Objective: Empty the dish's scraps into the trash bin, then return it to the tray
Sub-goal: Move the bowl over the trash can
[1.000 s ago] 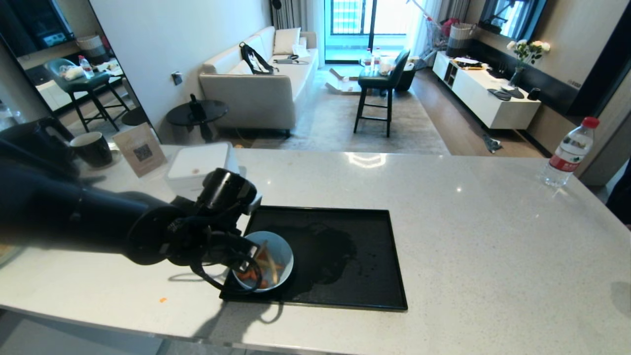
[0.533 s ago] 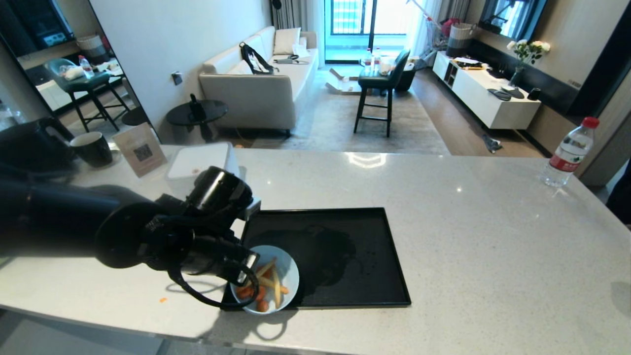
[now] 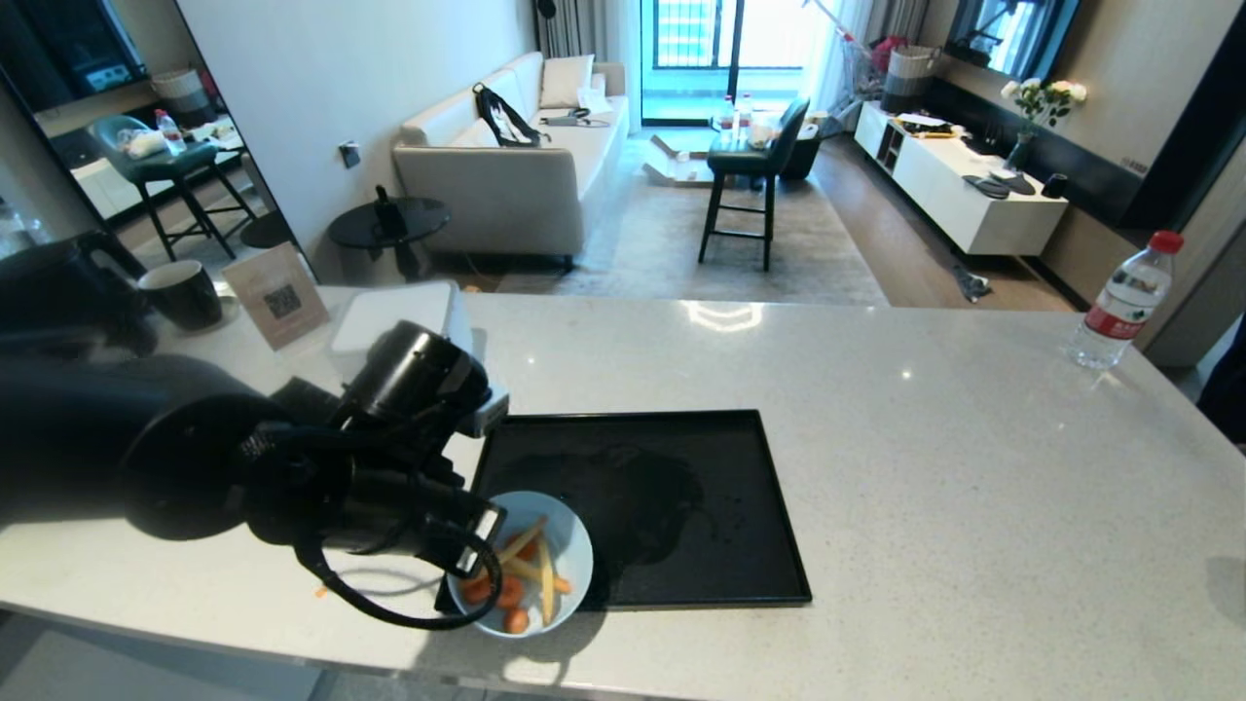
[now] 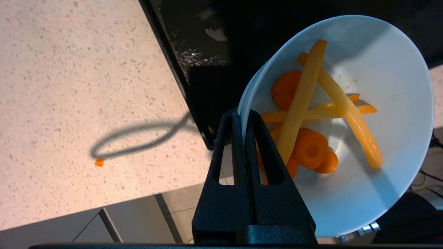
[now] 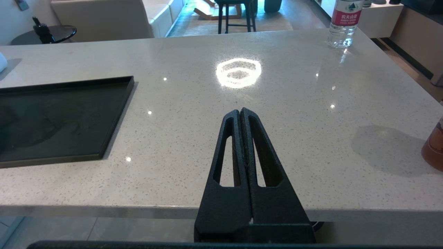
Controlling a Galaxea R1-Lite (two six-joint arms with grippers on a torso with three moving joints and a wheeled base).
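Observation:
My left gripper (image 4: 242, 116) is shut on the near-left rim of the dish (image 3: 565, 545), a small pale blue-white bowl (image 4: 391, 86). The dish hangs over the front-left corner of the black tray (image 3: 681, 506) and the counter's near edge. In it lie the scraps (image 3: 516, 579): orange carrot rounds (image 4: 309, 148) and pale yellow sticks (image 4: 304, 93). In the head view the gripper (image 3: 477, 550) shows at the end of the black left arm. The trash bin is out of view. My right gripper (image 5: 240, 112) is shut and empty, parked off the counter's near edge.
One small orange crumb (image 3: 319, 591) lies on the counter left of the tray. A white box (image 3: 394, 316), a card stand (image 3: 277, 292) and a dark mug (image 3: 185, 292) stand at the back left. A water bottle (image 3: 1119, 302) stands far right.
The left gripper has carried the dish toward me and lifted it, from inside the tray's front-left corner to over the counter's near edge. The scraps have shifted in the bowl.

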